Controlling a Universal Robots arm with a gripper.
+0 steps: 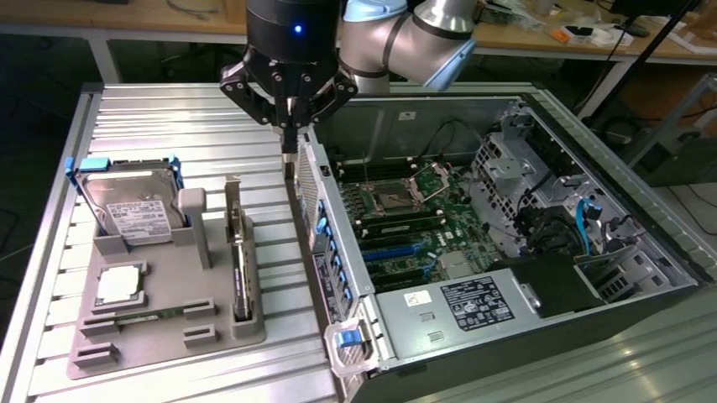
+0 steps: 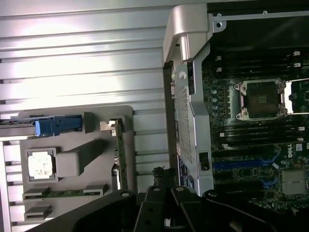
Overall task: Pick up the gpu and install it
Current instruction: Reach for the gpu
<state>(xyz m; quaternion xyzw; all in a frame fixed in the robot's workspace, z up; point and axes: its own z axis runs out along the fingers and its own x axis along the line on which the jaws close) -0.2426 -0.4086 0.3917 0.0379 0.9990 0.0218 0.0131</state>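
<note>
Big picture first: ribbed metal tabletop (image 1: 168,117) runs under everything. On the exterior view's right sits the open PC case (image 1: 387,126), side panel off, motherboard (image 1: 417,220) facing up. An empty CPU socket (image 1: 398,200) is near its middle, and the labelled PSU (image 1: 482,304) sits at the near end.

The arm (image 1: 404,34) comes in from the top, silver and blue joints, black wrist pointing down.

Claw (image 1: 289,144) is fully closed, tips pinched together, nothing between them. It hangs over the bare strip of tabletop between the case's rear panel and the parts tray, just beside the case's top corner. It touches nothing.

Over to the exterior view's left: grey parts tray (image 1: 168,327) lies flat on the tabletop.

- Hard drive (image 1: 134,210): propped upright at the far end, white label showing, blue clips on its bracket.
- The gpu (image 1: 238,260): in its tray slot, standing on edge along the side closest to the case, thin and dark with metal trim. Not in the case, not gripped. The claw is near it but apart, higher and toward the far end. In the wrist view it shows as a narrow strip on the tray's edge.
- CPU chip (image 1: 117,285): flat in its pocket, silvery top.
- Memory stick (image 1: 146,317): long and thin, lying in the near slot.
</note>
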